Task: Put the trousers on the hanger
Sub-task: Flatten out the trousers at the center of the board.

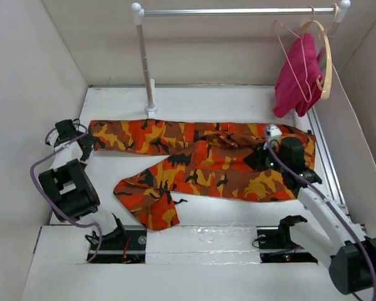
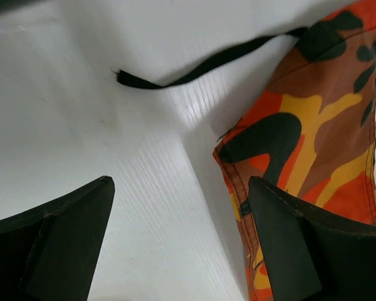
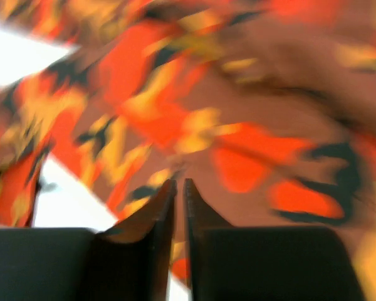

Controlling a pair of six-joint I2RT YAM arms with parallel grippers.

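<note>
A magenta cloth (image 1: 296, 75) hung at the far end of a silver rail (image 1: 238, 11), well beyond the right gripper (image 1: 257, 160) and slightly to its right, with a pale wooden hanger (image 1: 326, 59) just beside it. The rail's white post (image 1: 145, 63) stood beyond the left gripper (image 1: 86, 147), off to its right (its foot on the white table (image 1: 207, 94)).

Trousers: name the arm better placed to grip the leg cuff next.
Left, I'd judge. The left gripper stands open right at the cuff of the trousers, one finger over the hem. The right gripper is far along at the waist end, jaws nearly shut.
</note>
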